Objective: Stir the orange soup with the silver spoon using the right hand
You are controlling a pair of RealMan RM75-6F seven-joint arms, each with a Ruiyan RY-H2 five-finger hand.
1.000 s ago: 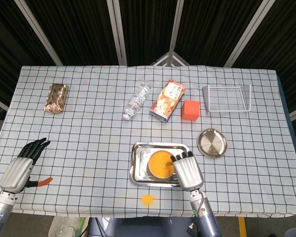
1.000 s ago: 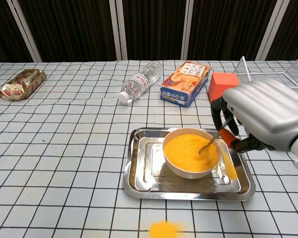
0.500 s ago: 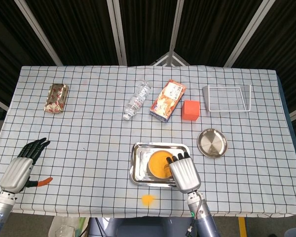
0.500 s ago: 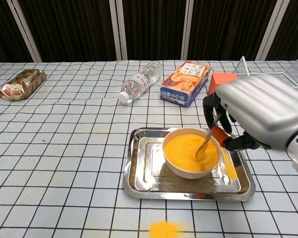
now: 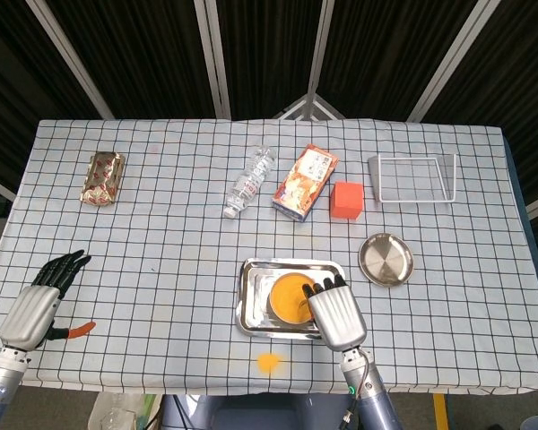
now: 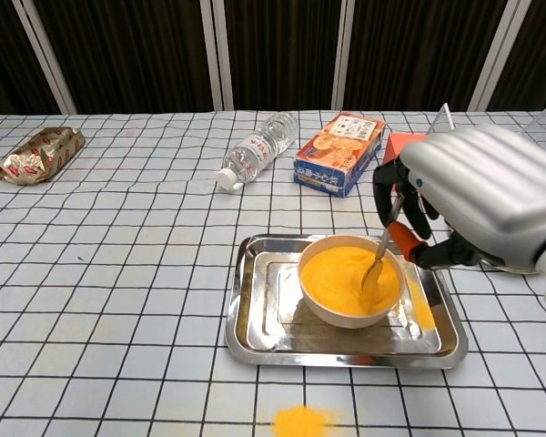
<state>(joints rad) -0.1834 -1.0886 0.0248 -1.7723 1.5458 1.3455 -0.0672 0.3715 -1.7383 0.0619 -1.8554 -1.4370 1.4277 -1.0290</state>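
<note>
Two hands in view: only the right one is engaged with the task.
Right hand: right hand (image 6: 478,205) hovers at the bowl's right rim, fingers curled in around the silver spoon (image 6: 380,257) — the handle is pinched up near the fingertips; in the head view the right hand (image 5: 336,311) covers the bowl's right edge.
Spoon: tilted steeply, handle up toward the hand, its tip down in the soup right of centre.
Soup: orange soup (image 6: 346,271) fills a pale bowl (image 6: 332,309); the surface looks uneven around the spoon tip, consistent with stirring.
Bowl position: standing in the middle of a steel tray (image 6: 264,341), near the front edge of the table.
Spillage: orange smear on the tray's right side (image 6: 421,309) and an orange patch on the tablecloth (image 6: 300,421) in front of the tray.
Left hand: left hand (image 5: 43,296) hovers at the table's far left, fingers spread, holding nothing — well apart from the tray.
Progress, judged: spoon grasped and immersed, stirring appears under way; what is left is to carry the stroke round the bowl and finish without slopping more over the rim.
Surroundings: plastic bottle (image 6: 253,150) lying on its side, orange carton (image 6: 338,153), orange block (image 5: 346,199), wire rack (image 5: 412,177), round steel plate (image 5: 386,259), foil snack packet (image 6: 36,153).
</note>
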